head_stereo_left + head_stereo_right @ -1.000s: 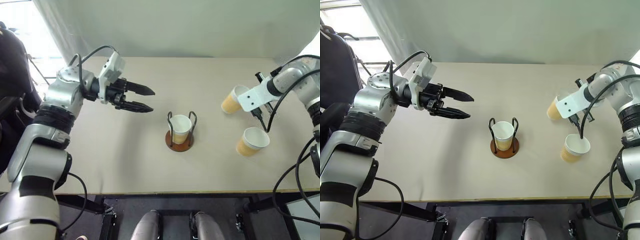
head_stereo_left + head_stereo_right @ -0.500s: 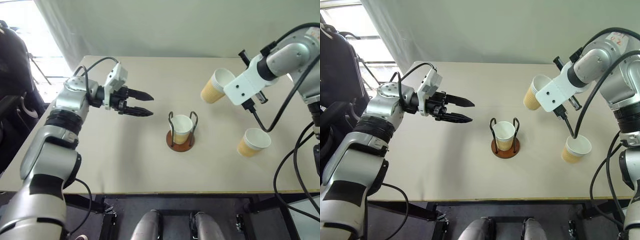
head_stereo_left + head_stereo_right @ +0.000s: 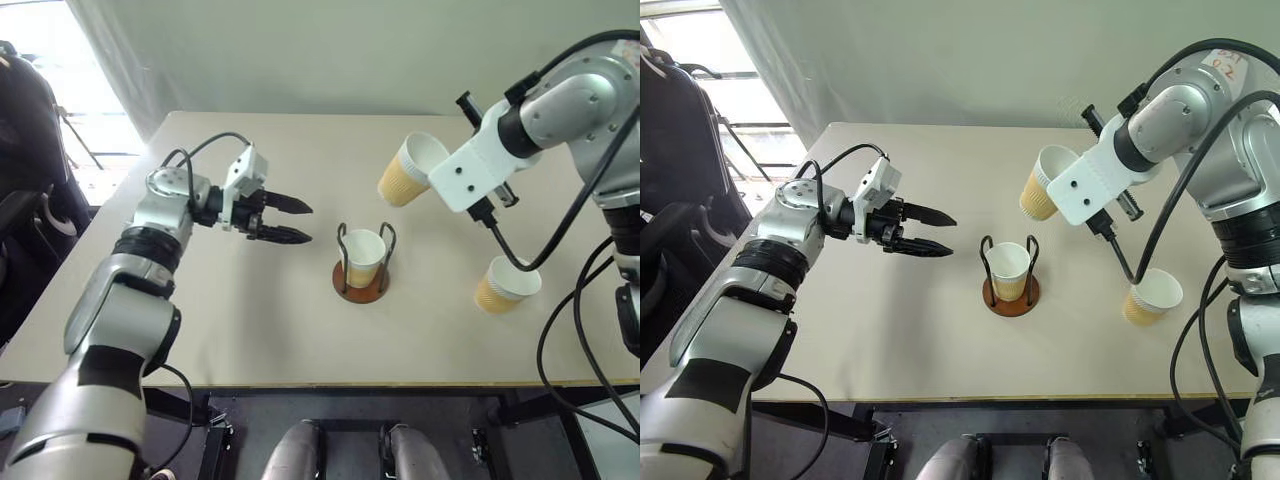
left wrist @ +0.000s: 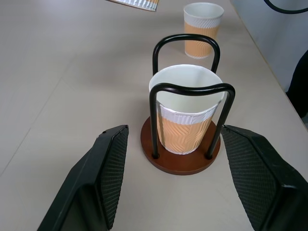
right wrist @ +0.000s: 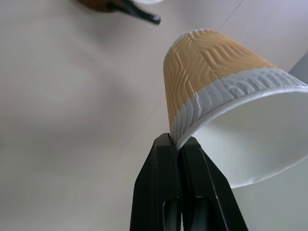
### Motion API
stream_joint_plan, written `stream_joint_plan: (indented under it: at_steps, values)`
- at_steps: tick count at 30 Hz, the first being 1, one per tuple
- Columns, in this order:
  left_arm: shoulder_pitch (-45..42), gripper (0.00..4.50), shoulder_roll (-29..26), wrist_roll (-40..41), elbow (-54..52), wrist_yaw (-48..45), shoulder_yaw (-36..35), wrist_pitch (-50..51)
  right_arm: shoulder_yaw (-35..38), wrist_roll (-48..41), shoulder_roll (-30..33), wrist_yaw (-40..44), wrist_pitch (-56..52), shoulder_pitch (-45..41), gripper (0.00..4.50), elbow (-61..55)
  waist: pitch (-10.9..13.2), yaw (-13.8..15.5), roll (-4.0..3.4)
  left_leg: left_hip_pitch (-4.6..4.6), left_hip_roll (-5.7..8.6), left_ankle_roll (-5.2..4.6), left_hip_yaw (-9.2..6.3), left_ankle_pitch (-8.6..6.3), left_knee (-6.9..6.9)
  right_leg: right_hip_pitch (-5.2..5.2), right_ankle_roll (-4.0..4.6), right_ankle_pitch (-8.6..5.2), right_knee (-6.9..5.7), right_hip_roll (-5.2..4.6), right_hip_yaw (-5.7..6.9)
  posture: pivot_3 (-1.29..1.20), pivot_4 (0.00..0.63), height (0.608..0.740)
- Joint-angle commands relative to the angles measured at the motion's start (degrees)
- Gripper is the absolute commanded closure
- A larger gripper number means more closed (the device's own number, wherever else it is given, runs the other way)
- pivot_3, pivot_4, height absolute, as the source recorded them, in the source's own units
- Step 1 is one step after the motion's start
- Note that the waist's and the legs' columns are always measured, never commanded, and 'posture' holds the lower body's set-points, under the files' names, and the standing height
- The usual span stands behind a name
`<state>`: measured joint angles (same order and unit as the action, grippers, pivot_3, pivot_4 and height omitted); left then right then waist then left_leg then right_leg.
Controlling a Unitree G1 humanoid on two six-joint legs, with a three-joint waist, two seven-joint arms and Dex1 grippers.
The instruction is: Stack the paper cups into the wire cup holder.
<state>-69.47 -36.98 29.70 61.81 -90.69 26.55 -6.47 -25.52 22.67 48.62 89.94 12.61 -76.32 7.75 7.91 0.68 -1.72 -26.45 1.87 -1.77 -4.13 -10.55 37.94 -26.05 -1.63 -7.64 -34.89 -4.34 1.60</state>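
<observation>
The right claw (image 5: 179, 144) was pressed together on the rim of one paper cup (image 3: 408, 170), pinching just the thin wall. The cup hung tilted in the air. It looked very light and soft, so a hard squeeze would likely crush it; the rolled rim was the best place to hold it. Below that claw and a bit toward the other arm stood the wire cup holder (image 3: 359, 280) on the table (image 3: 250, 320), with a second cup (image 4: 187, 108) already inside. A third cup (image 3: 505, 283) stood below the right claw on its outer side. The left claw (image 3: 290, 221) was spread wide and empty, just beside the holder, probably not touching it. There were three cups and one holder.
</observation>
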Motion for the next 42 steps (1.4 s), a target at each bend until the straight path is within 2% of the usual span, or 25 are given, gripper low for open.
stream_joint_plan:
  at_steps: [1,12,32,42]
  values:
    - [-1.2,1.19,-0.5,0.2,-0.5,-1.8,-0.2,-1.2,1.3,-0.6,-0.9,-0.3,-1.2,-0.9,4.49,-2.2,0.0,0.0,0.0,0.0,0.0,0.0,0.0,0.0,0.0,0.0,0.0,0.0,0.0,0.0,0.0,0.0,0.15,0.74]
    - [-1.6,1.19,-1.1,0.5,-1.2,-1.8,0.1,-0.5,0.6,-2.1,-2.8,2.3,-3.1,0.7,4.49,-5.6,0.0,0.1,0.0,-0.03,0.01,0.0,0.0,0.01,0.01,-0.01,-0.01,-0.01,-0.02,0.01,0.0,0.0,0.15,0.74]
    - [-2.2,1.19,-1.0,0.8,-2.0,-1.8,-0.1,0.0,-1.5,-4.8,-1.3,2.6,-7.2,5.4,4.49,-12.3,0.0,0.1,0.01,-0.02,0.01,0.02,0.0,0.07,0.02,-0.01,-0.02,-0.01,-0.03,0.03,-0.01,0.0,0.15,0.74]
    - [-1.9,1.19,-1.9,1.2,-3.0,-1.8,-0.3,0.8,-2.6,-4.3,-3.3,2.6,-6.7,5.8,4.49,-11.8,0.0,0.1,0.01,-0.01,0.01,-0.01,0.0,0.09,0.03,-0.01,-0.03,-0.01,-0.06,0.03,-0.02,0.0,0.15,0.74]
